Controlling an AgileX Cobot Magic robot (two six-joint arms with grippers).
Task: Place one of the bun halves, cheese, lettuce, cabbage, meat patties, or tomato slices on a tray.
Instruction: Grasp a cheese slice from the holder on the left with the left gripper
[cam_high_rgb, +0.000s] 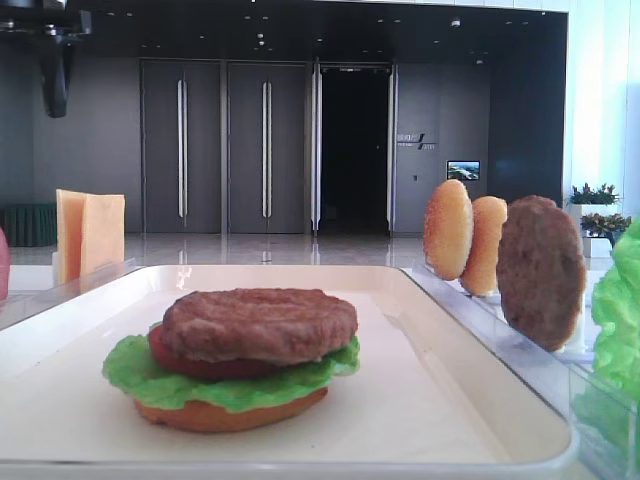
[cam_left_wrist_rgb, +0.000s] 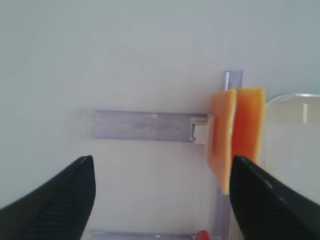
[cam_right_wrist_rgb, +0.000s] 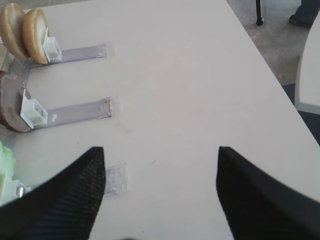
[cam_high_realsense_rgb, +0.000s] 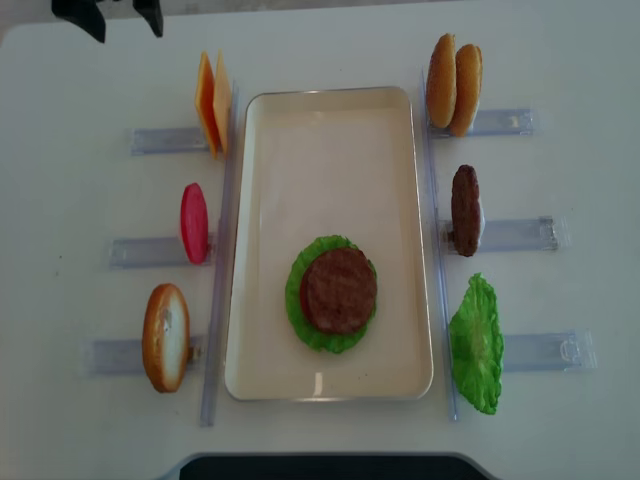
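— On the white table (cam_high_realsense_rgb: 330, 40), far left, what do you see?

— A bun half (cam_high_realsense_rgb: 166, 337) standing on edge in a clear holder rack (cam_high_realsense_rgb: 120, 356), a red tomato slice (cam_high_realsense_rgb: 194, 223) upright in the next rack, then two cheese slices (cam_high_realsense_rgb: 211, 102) standing side by side at the top. The left gripper (cam_left_wrist_rgb: 160, 200) hangs above the bare tabletop just beside that cheese, its black fingers (cam_left_wrist_rgb: 60, 200) spread wide with nothing between them.

— And in the middle?

— The cream tray (cam_high_realsense_rgb: 330, 130), long and low-rimmed. Toward its near end sits a stack: bun base (cam_high_rgb: 225, 412), ruffled lettuce (cam_high_rgb: 170, 380), a red slice peeking out, and a meat patty (cam_high_rgb: 260, 324) on top. The rest of the tray is bare.

— To the right of it?

— Two more bun halves (cam_high_realsense_rgb: 455, 84) upright together, one patty (cam_high_realsense_rgb: 465, 210) on edge, and a loose lettuce leaf (cam_high_realsense_rgb: 476, 345), each at the tray end of its own rack. The right gripper (cam_right_wrist_rgb: 160, 190) hovers over the plain tabletop beside those racks, jaws also wide apart, holding nothing.

— The room?

— Dark panelled walls with tall doors (cam_high_rgb: 225, 148), one doorway open and black, a glossy floor, small potted plants (cam_high_rgb: 594, 195) far right.
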